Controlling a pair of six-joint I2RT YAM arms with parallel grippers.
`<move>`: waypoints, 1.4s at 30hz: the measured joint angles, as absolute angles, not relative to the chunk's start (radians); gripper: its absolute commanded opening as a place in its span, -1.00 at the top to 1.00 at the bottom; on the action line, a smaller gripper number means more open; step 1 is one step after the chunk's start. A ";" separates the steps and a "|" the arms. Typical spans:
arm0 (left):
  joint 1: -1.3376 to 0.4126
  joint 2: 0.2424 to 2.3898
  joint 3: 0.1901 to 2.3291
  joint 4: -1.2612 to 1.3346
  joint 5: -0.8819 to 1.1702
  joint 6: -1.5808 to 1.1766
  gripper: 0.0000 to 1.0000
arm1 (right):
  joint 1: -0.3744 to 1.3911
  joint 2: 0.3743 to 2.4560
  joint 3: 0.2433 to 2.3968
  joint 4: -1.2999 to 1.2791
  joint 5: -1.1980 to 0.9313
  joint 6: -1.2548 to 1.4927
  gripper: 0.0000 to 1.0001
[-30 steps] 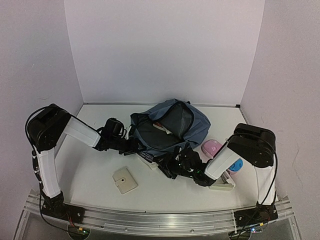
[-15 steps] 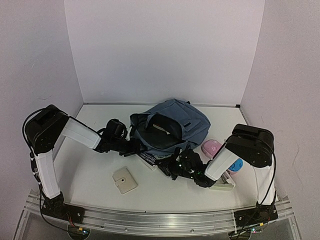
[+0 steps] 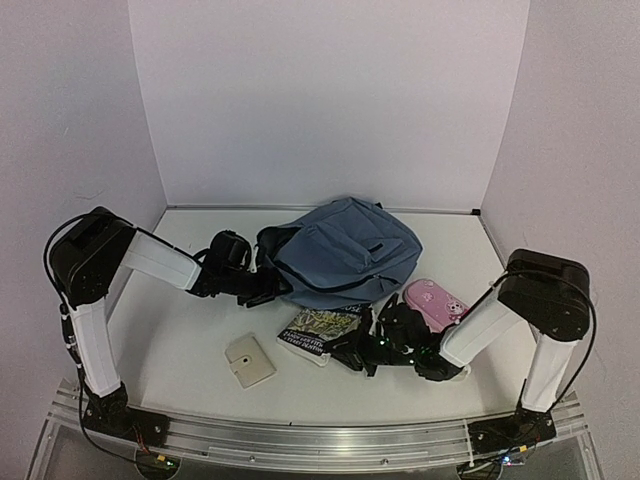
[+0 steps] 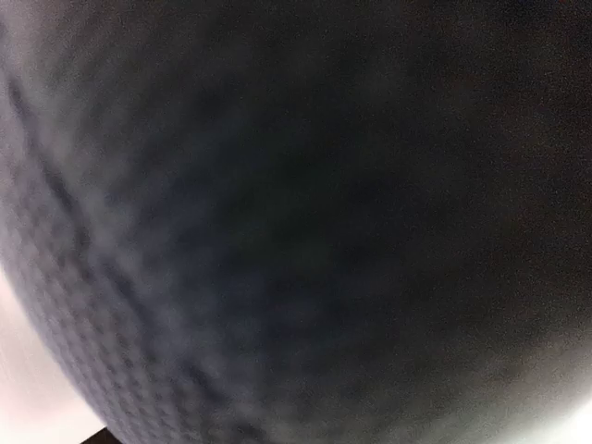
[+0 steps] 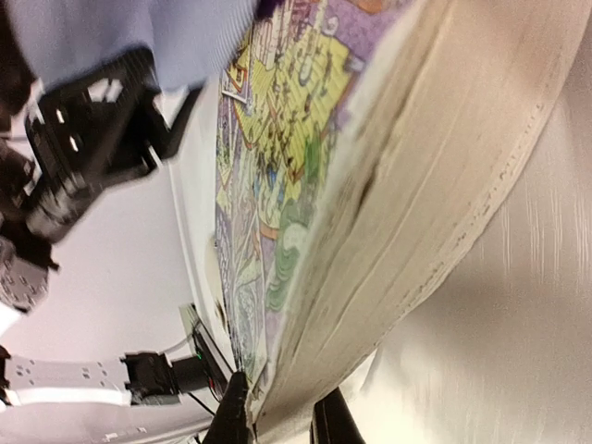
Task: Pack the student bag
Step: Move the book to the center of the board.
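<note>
The bag (image 3: 345, 250) lies at the back middle of the table (image 3: 180, 340), with the left gripper (image 3: 262, 287) against its left side. Dark fabric fills that wrist's view, so I cannot tell whether its jaws are open. Just in front of the bag lies a book (image 3: 318, 330), one edge clamped by the right gripper (image 5: 277, 421).
</note>
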State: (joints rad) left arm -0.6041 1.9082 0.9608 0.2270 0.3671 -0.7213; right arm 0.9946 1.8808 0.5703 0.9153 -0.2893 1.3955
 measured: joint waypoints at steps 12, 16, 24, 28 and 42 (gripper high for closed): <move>-0.498 1.997 1.056 0.280 0.402 -0.783 -0.32 | 1.062 1.635 0.583 0.452 -0.389 1.231 1.00; -0.495 1.998 1.060 0.278 0.396 -0.791 -0.46 | 1.064 1.600 0.578 0.361 -0.410 1.190 0.96; -0.499 1.908 0.942 0.251 0.403 -0.841 -0.82 | 1.068 1.540 0.592 0.184 -0.345 1.085 -0.13; -0.527 1.780 0.825 0.199 0.390 -0.875 -0.89 | 1.067 1.533 0.621 0.141 -0.295 1.043 -0.38; -0.744 1.540 0.742 0.060 0.265 -0.967 -0.86 | 0.953 1.481 0.637 0.115 -0.248 0.995 -0.63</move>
State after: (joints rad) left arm -0.7445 1.5403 0.7420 0.0603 0.2647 -0.9673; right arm 0.9525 1.4815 0.6371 0.1152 -0.2479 0.9955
